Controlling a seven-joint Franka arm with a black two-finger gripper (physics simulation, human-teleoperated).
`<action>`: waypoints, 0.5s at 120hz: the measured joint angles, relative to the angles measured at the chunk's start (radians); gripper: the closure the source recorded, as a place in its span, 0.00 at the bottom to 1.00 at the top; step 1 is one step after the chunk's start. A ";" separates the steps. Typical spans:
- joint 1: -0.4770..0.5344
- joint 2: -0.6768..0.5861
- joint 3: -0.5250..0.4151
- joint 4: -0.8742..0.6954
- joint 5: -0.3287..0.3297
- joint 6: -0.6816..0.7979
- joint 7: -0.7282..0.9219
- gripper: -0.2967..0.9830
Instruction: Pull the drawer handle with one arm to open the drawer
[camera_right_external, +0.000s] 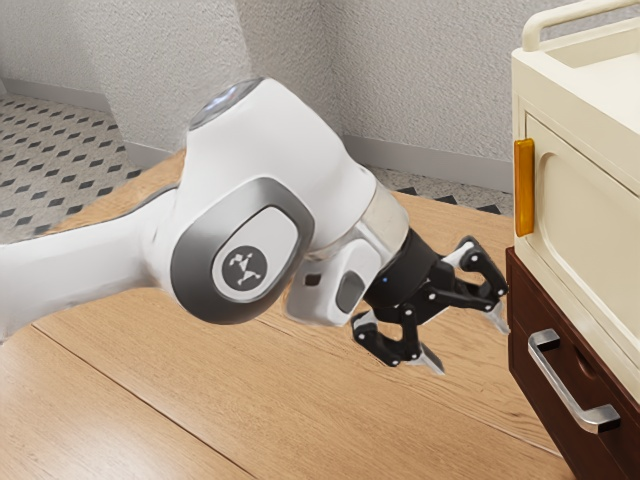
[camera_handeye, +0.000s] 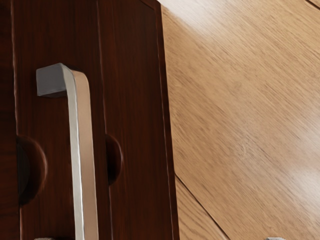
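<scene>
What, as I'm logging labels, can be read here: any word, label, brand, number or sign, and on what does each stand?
No words, labels, brand names or numbers can be read.
One wordless sign: a round dark badge with a pale figure, on the white arm.
Drawer handle: no text visible.

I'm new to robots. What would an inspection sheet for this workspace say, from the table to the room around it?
Surface: wood-grain table, with dark seam lines.
Job's things: dark brown drawer, seemingly shut, with a silver handle on its front.
Clutter: nothing seen.
Grippers: one black end effector, open, its two fingers apart and not closed on the handle.
Cables: nothing seen.
Surroundings: cream cabinet with an amber handle, above the brown drawer; pale walls; patterned floor.
</scene>
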 joint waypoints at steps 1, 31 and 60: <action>-0.002 0.002 0.000 0.001 -0.001 0.005 0.001 0.42; -0.029 0.060 0.000 0.007 -0.041 0.110 0.015 0.59; -0.060 0.101 0.000 0.007 -0.102 0.157 0.024 0.64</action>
